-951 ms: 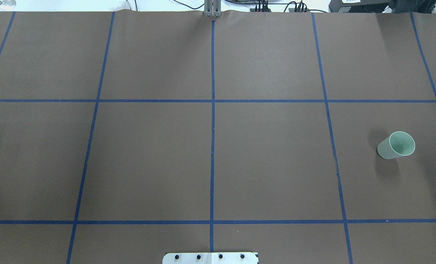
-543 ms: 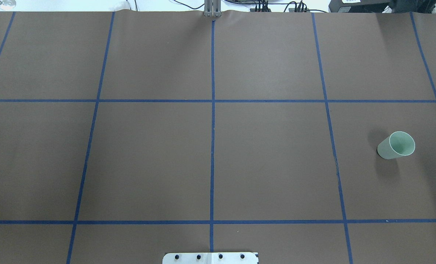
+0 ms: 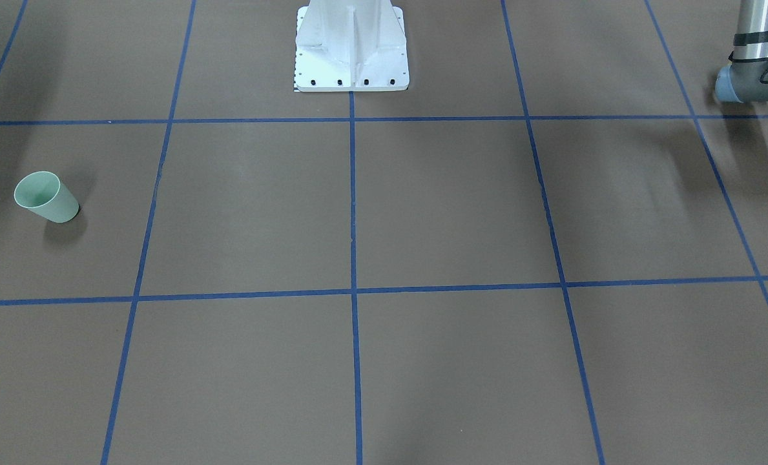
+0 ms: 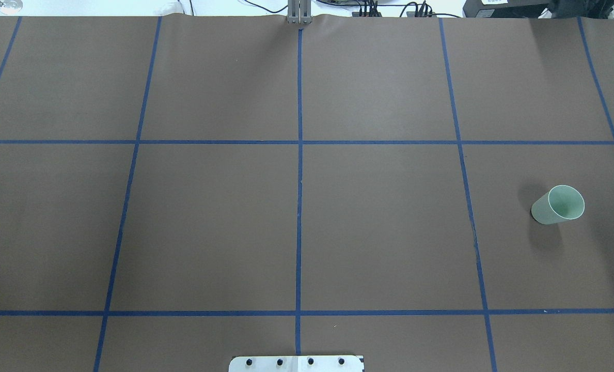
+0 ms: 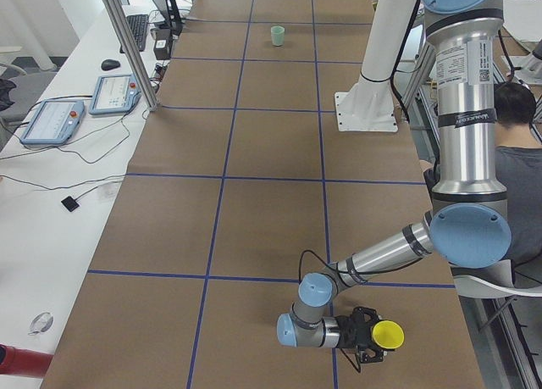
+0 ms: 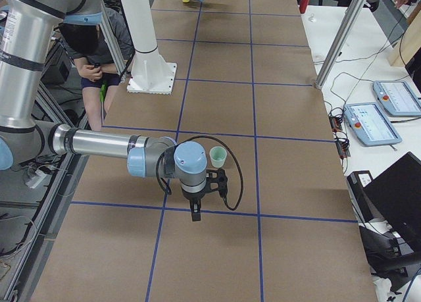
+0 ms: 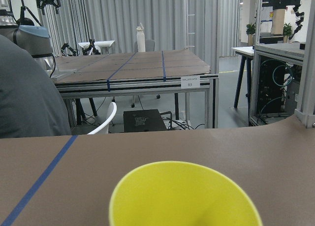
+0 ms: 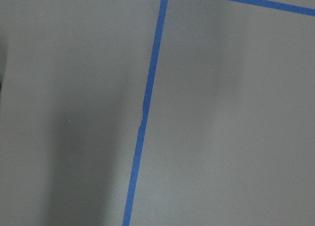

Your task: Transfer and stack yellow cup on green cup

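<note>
While both cups sit well apart on the bench [image 4: 337, 227], we judge the task barely started. Left pincer [image 5: 370, 333] is at the yellow cup [image 5: 389, 333], 5 o'clock in the left-end view. Right pincer [image 6: 195, 210] hangs beside the green cup [image 4: 557, 205], upright, 3 o'clock overhead. We can't tell the left pincer's opening; the right is fully open. Lift, carry and stack remain.

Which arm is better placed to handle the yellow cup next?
Left. In the exterior left view the left gripper sits right at the yellow cup, which fills the left wrist camera's foreground. The right gripper hangs by the green cup at the table's opposite end.
</note>
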`<state>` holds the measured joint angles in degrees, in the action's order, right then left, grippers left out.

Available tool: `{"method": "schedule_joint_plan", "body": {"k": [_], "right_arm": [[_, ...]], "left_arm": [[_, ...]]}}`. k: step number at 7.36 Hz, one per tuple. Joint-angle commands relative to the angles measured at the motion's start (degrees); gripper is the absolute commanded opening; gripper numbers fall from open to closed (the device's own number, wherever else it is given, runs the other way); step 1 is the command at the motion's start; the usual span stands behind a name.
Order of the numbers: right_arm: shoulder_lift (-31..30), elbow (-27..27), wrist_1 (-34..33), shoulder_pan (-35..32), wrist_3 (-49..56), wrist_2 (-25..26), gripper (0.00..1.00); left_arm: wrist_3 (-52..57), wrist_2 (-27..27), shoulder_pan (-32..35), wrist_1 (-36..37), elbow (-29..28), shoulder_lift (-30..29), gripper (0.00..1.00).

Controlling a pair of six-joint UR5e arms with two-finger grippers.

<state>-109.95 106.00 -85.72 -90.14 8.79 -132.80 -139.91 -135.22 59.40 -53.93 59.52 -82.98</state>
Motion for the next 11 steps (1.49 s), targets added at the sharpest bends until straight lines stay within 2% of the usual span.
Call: {"method": "schedule_joint_plan", "body": {"k": [1, 3, 5, 6, 9, 11], "right_arm": [[0.0, 0.0, -0.06, -0.04, 0.0, -0.09, 1.0], [0.0, 0.0, -0.06, 0.05, 0.0, -0.09, 1.0], [0.0, 0.0, -0.06, 0.05, 0.0, -0.09, 1.0], [0.09, 0.0, -0.06, 0.05, 0.0, -0.09, 0.99], [0.52, 0.0, -0.06, 0.22, -0.17, -0.35, 1.0], [0.7, 0.0, 0.02, 0.22, -0.26, -3.06, 1.0]], "left_arm": [[0.43, 0.31, -0.16, 0.14, 0.33, -0.08, 0.0], [4.1, 0.83, -0.51, 2.41, 0.68, -0.16, 0.0], [4.74, 5.47, -0.43, 5.58, 3.91, 0.71, 0.0], [5.26, 5.58, -0.43, 5.77, 5.5, 2.02, 0.0], [5.44, 14.69, -0.42, 7.35, 8.59, 2.65, 0.0], [5.53, 23.12, -0.25, 6.83, 10.33, 2.56, 0.0]]}}
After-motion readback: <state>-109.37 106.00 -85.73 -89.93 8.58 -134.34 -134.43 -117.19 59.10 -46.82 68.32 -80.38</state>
